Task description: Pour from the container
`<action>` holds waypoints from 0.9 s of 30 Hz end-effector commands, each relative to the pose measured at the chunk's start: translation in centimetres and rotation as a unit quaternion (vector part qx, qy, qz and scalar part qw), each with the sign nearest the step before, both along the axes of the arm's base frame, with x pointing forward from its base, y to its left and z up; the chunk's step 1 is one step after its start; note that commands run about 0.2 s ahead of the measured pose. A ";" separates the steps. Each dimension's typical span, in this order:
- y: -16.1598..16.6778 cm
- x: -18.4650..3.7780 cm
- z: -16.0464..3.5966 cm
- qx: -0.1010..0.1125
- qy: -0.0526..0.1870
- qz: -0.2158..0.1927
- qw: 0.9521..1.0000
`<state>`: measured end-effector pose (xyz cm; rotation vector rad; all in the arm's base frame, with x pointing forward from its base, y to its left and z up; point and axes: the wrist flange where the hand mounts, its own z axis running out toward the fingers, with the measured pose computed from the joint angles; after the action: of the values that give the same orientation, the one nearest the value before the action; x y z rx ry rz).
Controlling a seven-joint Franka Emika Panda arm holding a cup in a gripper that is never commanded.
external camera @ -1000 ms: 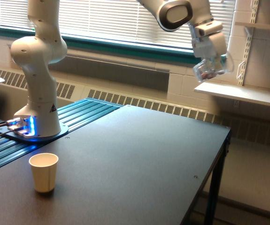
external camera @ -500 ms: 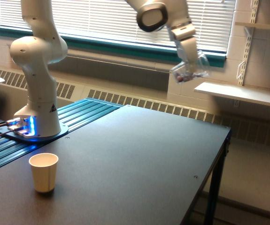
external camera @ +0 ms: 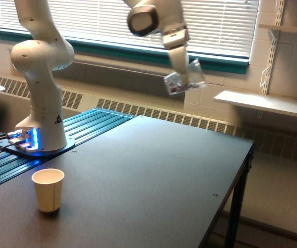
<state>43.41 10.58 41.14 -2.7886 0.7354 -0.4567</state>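
The container [external camera: 185,81] is a small clear cup with reddish-pink pieces inside, tilted and held high above the far part of the black table [external camera: 153,175]. My gripper [external camera: 182,70] is shut on it, its white fingers running down the container's side. A cream paper cup [external camera: 48,190] stands upright near the table's front corner on the exterior view's left, far below and to the left of the container.
The arm's white base [external camera: 41,121] stands on a blue ribbed mount at the exterior view's left. A white wall shelf [external camera: 264,103] sits at the right, past the table's right edge. Window blinds and a radiator grille line the back wall.
The arm has swung the container to the exterior view's left, from beside the wall shelf to over the table's far middle, and a little lower.
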 end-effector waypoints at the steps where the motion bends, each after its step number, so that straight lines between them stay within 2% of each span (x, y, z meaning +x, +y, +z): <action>1: -2.6 -3.0 0.3 0.025 0.016 -0.063 0.998; 7: -5.1 -5.7 -0.3 0.045 0.043 -0.110 0.992; 14: -7.5 -7.4 -1.8 0.054 0.083 -0.137 0.986; 17: -8.7 -8.0 -2.5 0.049 0.100 -0.156 0.981; 19: -9.7 -8.3 -2.8 0.053 0.112 -0.175 0.977; 23: -11.6 -8.8 -3.1 0.062 0.119 -0.216 0.967; 27: -12.7 -9.3 -2.7 0.062 0.115 -0.243 0.961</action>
<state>34.68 -0.36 37.73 -2.6362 1.3037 -0.1399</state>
